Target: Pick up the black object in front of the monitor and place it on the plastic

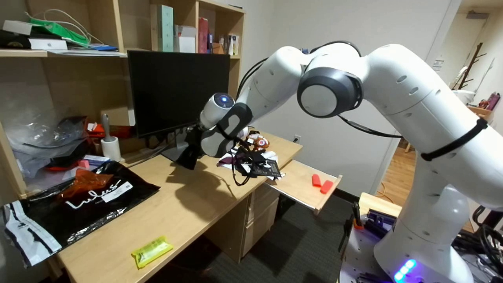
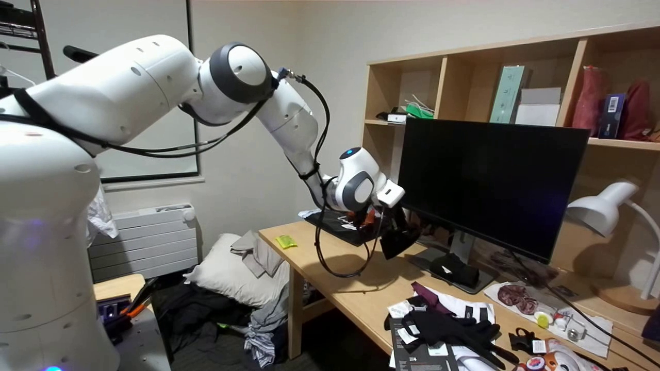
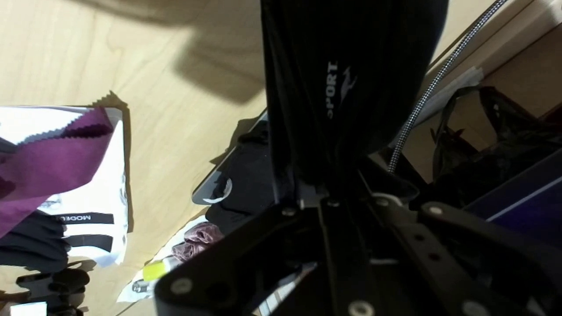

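Observation:
The black object hangs from my gripper above the desk, in front of the monitor. It shows in both exterior views [image 1: 189, 156] [image 2: 401, 241], and fills the top middle of the wrist view [image 3: 351, 83], with a pale "SPORT" mark on its face. My gripper [image 3: 322, 193] is shut on its upper end; the fingertips are dark and partly hidden by it. The plastic, a large black sheet with white lettering and a whitish edge, lies flat at the desk's far end in both exterior views [image 1: 78, 214] [image 2: 344, 234]. It is out of the wrist view.
The monitor [image 1: 178, 90] stands right behind the gripper. A lumpy black item [image 2: 454, 270] lies on its stand. An orange wrapper [image 1: 86, 181] lies on the plastic. A yellow packet [image 1: 152, 251] is near the desk edge. Black gloves [image 2: 448, 327] and papers lie nearer the robot.

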You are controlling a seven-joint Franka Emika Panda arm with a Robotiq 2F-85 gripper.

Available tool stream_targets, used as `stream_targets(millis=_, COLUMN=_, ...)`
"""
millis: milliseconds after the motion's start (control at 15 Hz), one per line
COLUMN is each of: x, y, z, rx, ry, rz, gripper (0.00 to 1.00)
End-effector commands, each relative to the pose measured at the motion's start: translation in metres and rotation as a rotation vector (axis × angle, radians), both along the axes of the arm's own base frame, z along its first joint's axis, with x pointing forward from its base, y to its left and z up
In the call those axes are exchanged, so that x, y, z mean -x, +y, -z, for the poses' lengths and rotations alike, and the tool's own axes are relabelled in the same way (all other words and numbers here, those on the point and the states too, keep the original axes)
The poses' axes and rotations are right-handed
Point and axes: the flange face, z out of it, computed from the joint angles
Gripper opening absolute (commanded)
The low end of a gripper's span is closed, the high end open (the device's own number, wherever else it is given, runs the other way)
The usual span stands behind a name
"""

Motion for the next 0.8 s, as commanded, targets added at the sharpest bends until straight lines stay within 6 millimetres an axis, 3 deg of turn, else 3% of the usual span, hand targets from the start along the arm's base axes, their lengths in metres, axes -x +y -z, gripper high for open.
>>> stream_targets(millis=0, x=-0.001, y=-0.001, z=-0.006, rx=0.063, ry=-0.065, rz=-0.022, gripper=0.07)
stream_targets(millis=133, x=0.002, y=0.010, z=-0.016, rx=0.150, ry=-0.125, rz=-0.090, gripper=0.07)
stream_targets(millis=267, x=0.010, y=0.022, z=-0.014, rx=0.220, ry=-0.182, rz=-0.148, gripper=0.07)
stream_targets(millis=467, x=0.037, y=0.042, z=0.017, rx=0.314, ry=-0.275, rz=-0.245, gripper=0.07)
stream_targets(millis=533, x=0.003, y=0.082, z=0.015, rx=0.338, ry=-0.281, rz=-0.280, gripper=0.07)
stream_targets(millis=667, x=0.002, y=0.107, z=0.037, rx=0.384, ry=-0.306, rz=-0.315, gripper=0.06)
stream_targets(millis=733, x=0.014, y=0.079, z=0.022, rx=0.330, ry=-0.234, rz=-0.266, gripper=0.06)
